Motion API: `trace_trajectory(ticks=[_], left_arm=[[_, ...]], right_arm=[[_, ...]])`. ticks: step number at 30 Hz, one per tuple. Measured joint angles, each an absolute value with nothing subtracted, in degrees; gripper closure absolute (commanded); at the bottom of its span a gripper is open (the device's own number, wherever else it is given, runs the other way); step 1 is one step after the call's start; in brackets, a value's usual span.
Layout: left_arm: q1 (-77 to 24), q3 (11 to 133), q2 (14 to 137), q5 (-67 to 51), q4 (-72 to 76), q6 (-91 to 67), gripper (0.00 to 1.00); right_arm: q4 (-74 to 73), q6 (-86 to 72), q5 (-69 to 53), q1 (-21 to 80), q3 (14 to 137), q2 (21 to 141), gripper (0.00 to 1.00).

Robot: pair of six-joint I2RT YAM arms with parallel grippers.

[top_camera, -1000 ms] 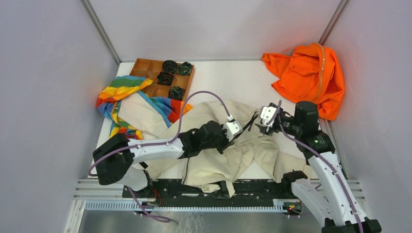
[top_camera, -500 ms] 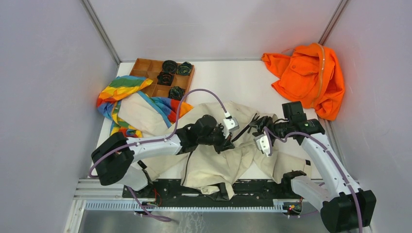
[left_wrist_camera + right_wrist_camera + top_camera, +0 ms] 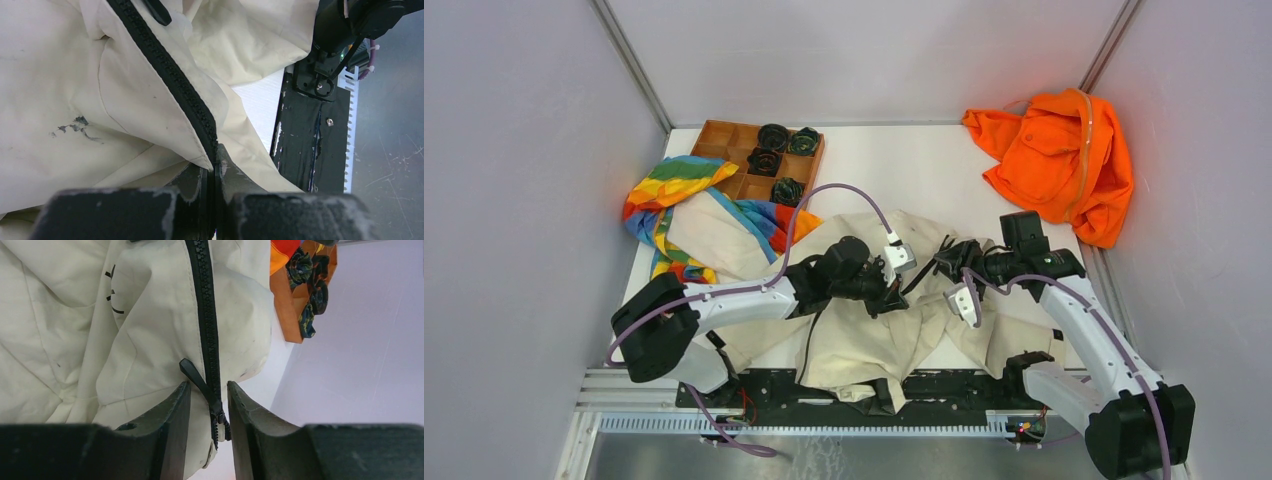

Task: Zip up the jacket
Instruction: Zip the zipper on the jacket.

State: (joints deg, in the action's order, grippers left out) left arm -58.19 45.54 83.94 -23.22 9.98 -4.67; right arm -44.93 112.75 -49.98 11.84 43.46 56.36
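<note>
The jacket (image 3: 864, 340) lies crumpled on the middle of the table (image 3: 904, 170), its hem spilling over the near edge onto the black rail (image 3: 964, 385). The left gripper (image 3: 215, 172) is clamped tight on the dark zipper (image 3: 165, 75). Just right of it, the right gripper (image 3: 209, 405) stands narrowly parted, its fingers straddling the slider (image 3: 219, 416) and pull tab (image 3: 195, 375). Small black chest strokes (image 3: 112, 290) are too partial to read. A rainbow-striped cloth (image 3: 669, 185) overlaps the left sleeve. Beyond it is a wooden tray (image 3: 724, 140) of dark fabric rolls (image 3: 773, 136), and an orange garment (image 3: 1054, 160) lies far right.
</note>
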Motion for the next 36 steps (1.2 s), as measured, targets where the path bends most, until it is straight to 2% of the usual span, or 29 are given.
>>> trace_trajectory(ticks=[2,6,14,34,35,36], left_arm=[[-58.2,45.5,83.9,-23.5,10.0,-4.7,0.98],[-58.0,45.5,83.9,-24.4,10.1,-4.7,0.98],[-57.8,45.5,83.9,-24.8,10.1,-4.7,0.98],[-56.6,43.5,83.5,-27.4,10.3,-4.8,0.98],[-56.6,43.5,83.5,-27.4,10.2,-4.8,0.95],[-56.6,43.6,83.7,-27.3,10.0,-4.8,0.86]], right_arm=[[-43.7,112.7,-50.2,11.9,43.0,56.4,0.68],[-42.7,113.3,-50.8,12.0,42.5,56.4,0.83],[-45.7,116.4,-51.2,12.0,42.5,56.4,1.00],[-48.5,106.0,-53.8,12.0,44.3,57.8,1.00],[-48.8,106.0,-53.8,12.0,44.3,57.8,1.00],[-49.0,106.0,-53.8,12.0,44.4,57.8,1.00]])
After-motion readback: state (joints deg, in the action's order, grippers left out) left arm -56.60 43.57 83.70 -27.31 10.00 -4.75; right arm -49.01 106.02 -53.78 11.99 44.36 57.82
